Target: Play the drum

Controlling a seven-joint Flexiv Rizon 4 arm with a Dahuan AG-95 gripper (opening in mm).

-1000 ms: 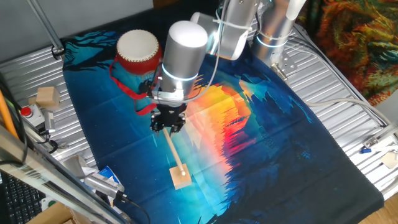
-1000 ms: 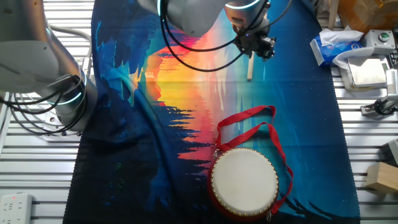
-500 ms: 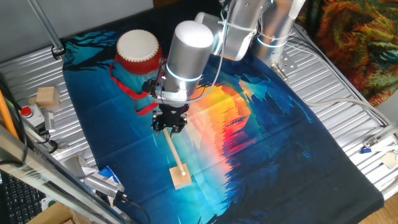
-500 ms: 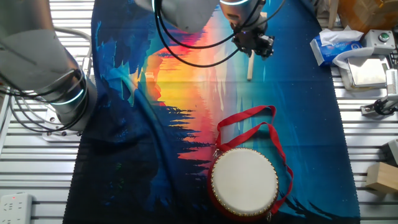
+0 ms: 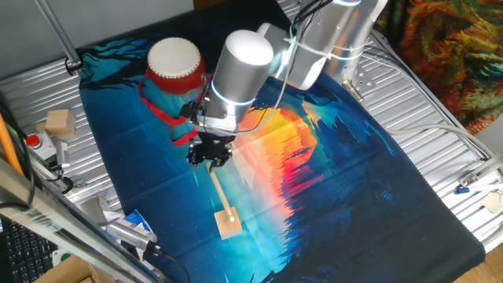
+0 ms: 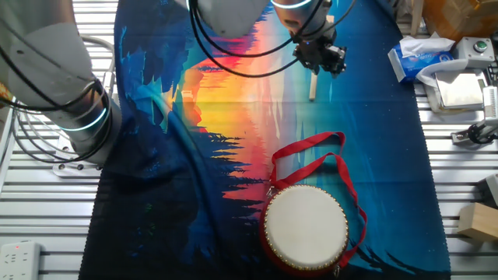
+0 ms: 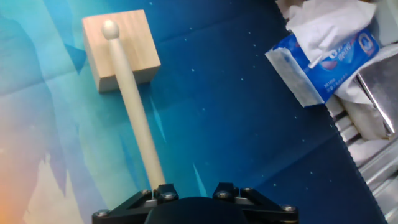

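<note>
The drum (image 5: 174, 63) stands at the back left of the printed cloth, red-sided with a cream head (image 6: 305, 225), and its red ribbon (image 6: 311, 152) lies loose beside it. A wooden drumstick (image 5: 220, 192) lies on the cloth with its ball tip resting on a small wooden block (image 5: 229, 226). My gripper (image 5: 208, 155) hangs low over the stick's handle end, well apart from the drum. In the hand view the stick (image 7: 134, 106) runs from the block (image 7: 121, 46) down under the left finger, and the gripper (image 7: 193, 190) is partly open with a modest gap between the fingers.
A blue tissue pack (image 7: 326, 53) lies off the cloth's edge, well away from the gripper. A tan wooden cube (image 5: 59, 122) and a red button (image 5: 33, 141) sit on the metal table at the left. Cables and the arm's base (image 6: 78, 124) stand on the far side.
The arm has swung a little, and the gripper has shifted slightly toward the drum's side. The drumstick, block and drum have not moved.
</note>
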